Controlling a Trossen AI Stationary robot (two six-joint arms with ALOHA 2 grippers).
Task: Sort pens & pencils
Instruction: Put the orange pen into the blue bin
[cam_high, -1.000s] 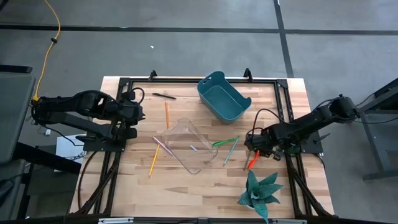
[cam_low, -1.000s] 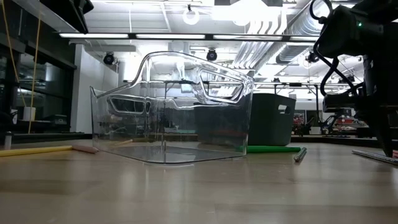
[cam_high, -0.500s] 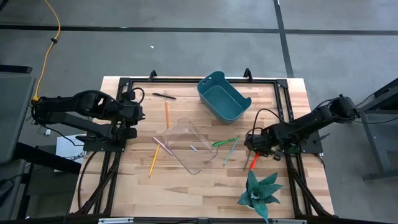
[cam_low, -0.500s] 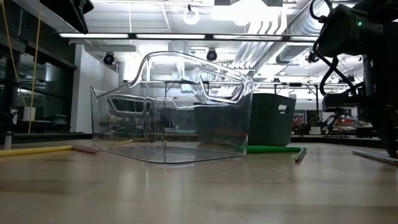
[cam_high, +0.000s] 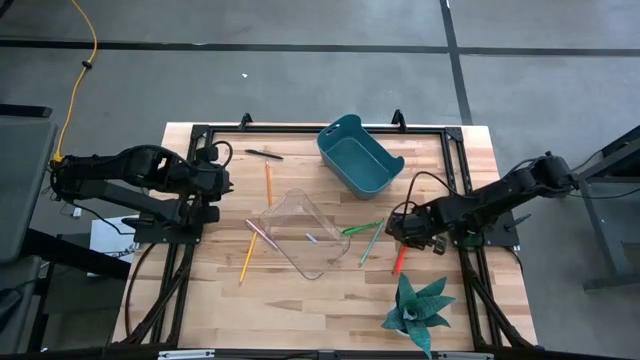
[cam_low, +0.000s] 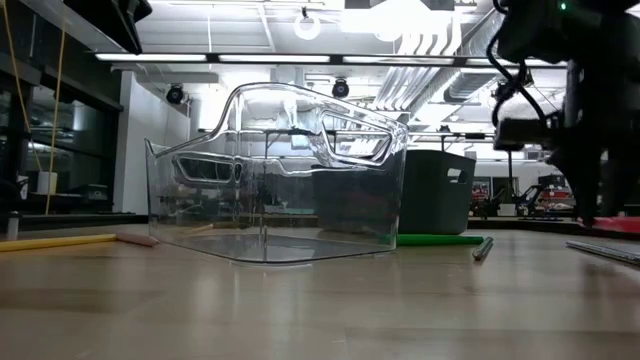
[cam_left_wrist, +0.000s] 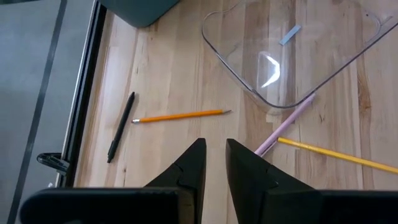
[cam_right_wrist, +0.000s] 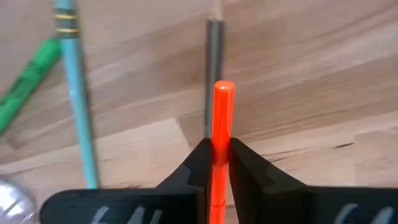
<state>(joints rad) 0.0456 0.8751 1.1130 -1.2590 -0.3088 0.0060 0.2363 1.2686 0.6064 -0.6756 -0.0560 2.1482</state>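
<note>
the red-orange pen is pinched between the fingers of the right gripper, sticking out ahead of them over the wood, on the right side of the table just past the green pen and the teal pencil. in the right wrist view a dark grey pen lies directly beneath it. from above, the red-orange pen's tail pokes out below the gripper toward the plant.

the clear bin sits mid-table, the teal bin behind it toward the far edge. yellow pencils lie left of the clear bin, with a pinkish stick against its left wall and a black pen near the far edge. the left gripper hangs over that left side, fingers nearly together and holding nothing.

what worries me: the grip looks to be on a narrow round barrel, near one end, so the pen could pivot or slip out on the way to a bin. the long free end could also clip a bin's rim if carried low. and a swing near the plant might catch its leaves.
</note>
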